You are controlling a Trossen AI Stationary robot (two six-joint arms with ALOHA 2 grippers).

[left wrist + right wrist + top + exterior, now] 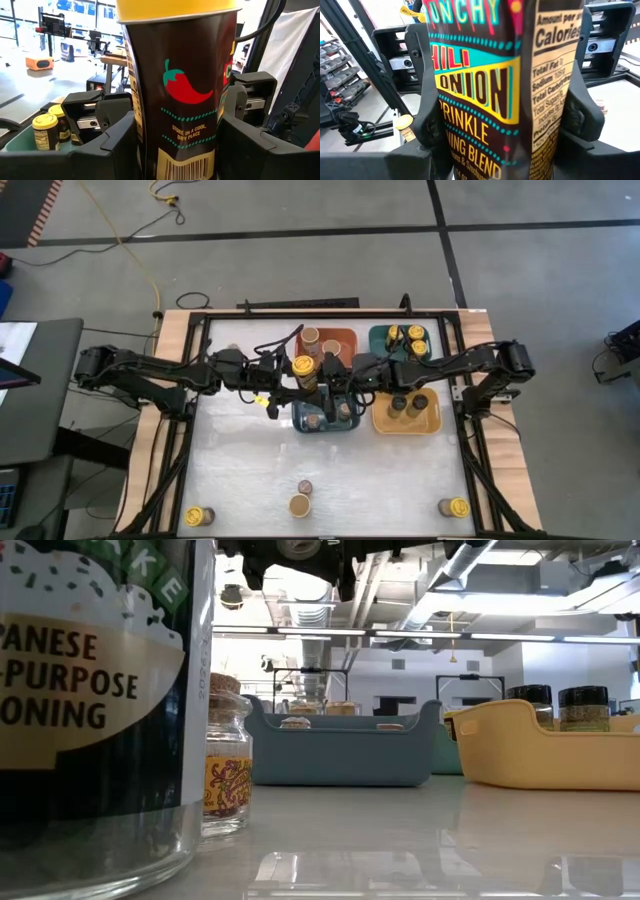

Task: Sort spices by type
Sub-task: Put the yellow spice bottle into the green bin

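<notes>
Handover at table centre: our left gripper (302,380) and right gripper (335,375) both clamp the yellow-lidded chili jar (304,366). Bins at twelve o'clock hold several jars; four jars (300,505) at six o'clock remain unsorted.

A yellow-lidded chili onion jar (303,366) stands upright above the bins mid-table, other spice jars sit in the bins (418,347), and four jars (300,504) stand loose along the table's near edge.
</notes>
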